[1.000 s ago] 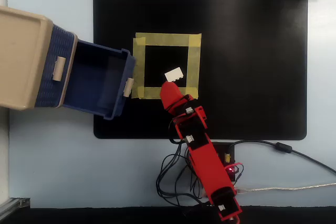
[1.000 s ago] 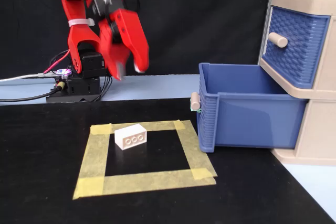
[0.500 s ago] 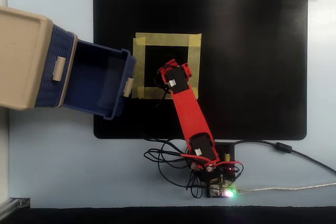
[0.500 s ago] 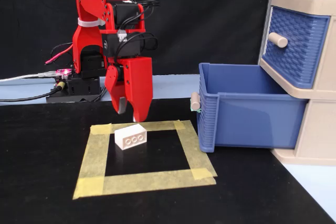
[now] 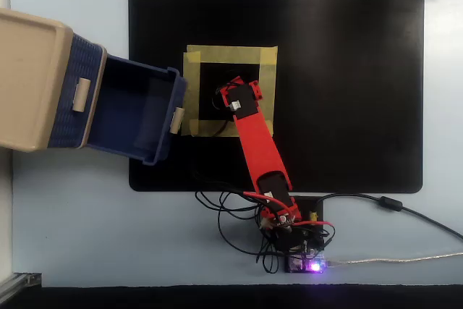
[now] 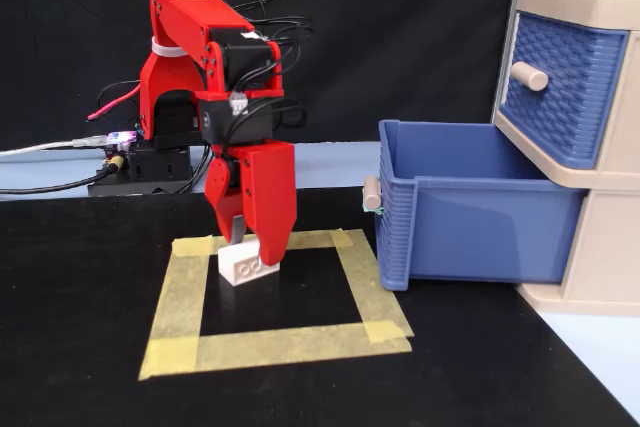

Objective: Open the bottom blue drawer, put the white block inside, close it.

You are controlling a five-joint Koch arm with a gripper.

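The red gripper stands low over the white block at centre-left of the fixed view, its jaws parted narrowly and set down on either side of the brick's far end. One tip is behind the block and the broad front finger covers its right part. Whether the pads are pressing on it cannot be told. In the overhead view the red arm reaches up from the lower middle and hides the block entirely.

The block lies inside the yellow tape square, in its upper left part as the fixed view shows it, just within the far strip and close to the left strip. The near and right parts of the square are bare black mat.

The bottom blue drawer is pulled well out at the right of the fixed view, open at the top, with its ribbed front and small beige tab handle facing the tape square. In the overhead view the drawer's front edge sits just beside the tape's left strip, and a strip of mat lies between the handle and the arm. The upper blue drawer is shut in the beige cabinet.

Black and red cables coil around the arm's base at the bottom centre of the overhead view, off the mat's lower edge.
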